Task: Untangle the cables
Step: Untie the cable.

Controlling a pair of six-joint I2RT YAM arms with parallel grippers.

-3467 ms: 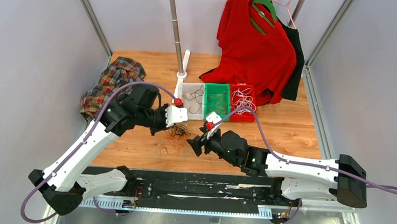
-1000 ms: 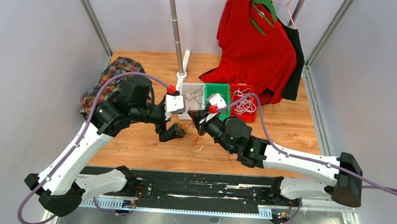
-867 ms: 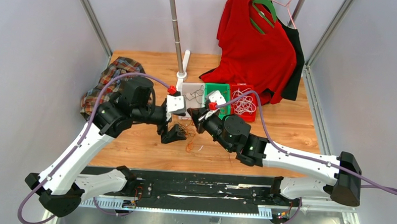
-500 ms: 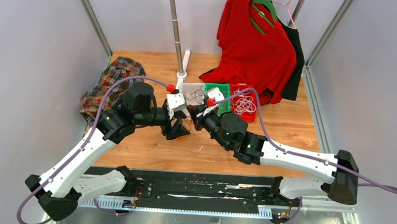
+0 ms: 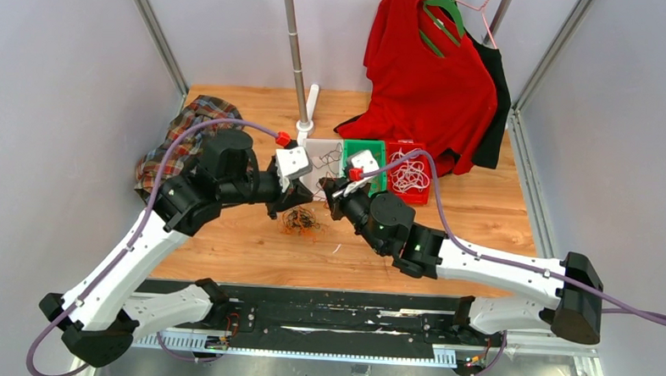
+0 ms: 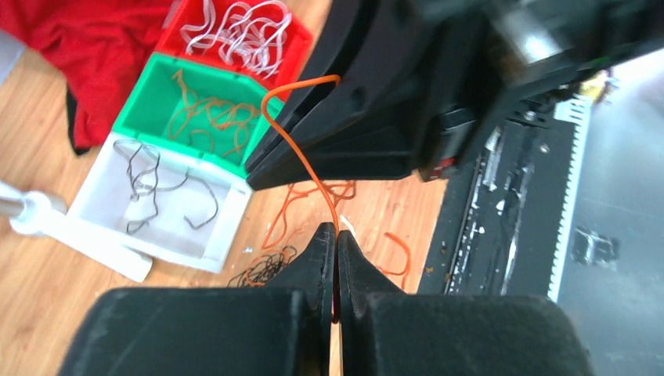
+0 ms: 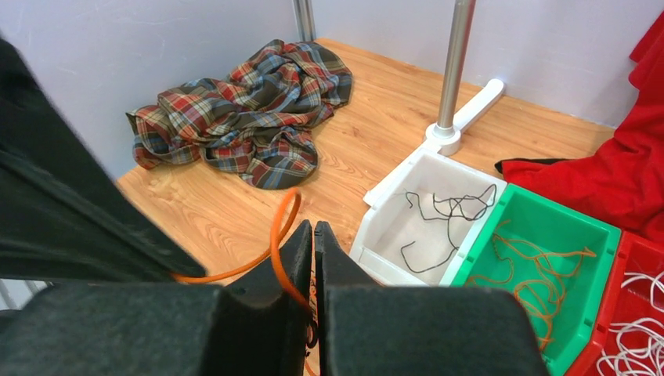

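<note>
Wooden tabletop (image 5: 498, 214) is carrying the orange-and-black tangle of cables (image 5: 301, 221), lying just below and between both grippers. One orange cable (image 7: 274, 231) is bridging them, running roughly left to right. The left gripper (image 6: 335, 235) and right gripper (image 7: 312, 227) are each clamping it with closed jaws, almost tip to tip, the left one nearer the tangle. Behind, three bins (image 7: 599, 266) are holding sorted strands. No readable writing is showing.

A wooden tabletop (image 5: 491, 222) sits between plain pale walls (image 5: 53, 99), a metal pole (image 5: 293, 42) upright at its back.
</note>
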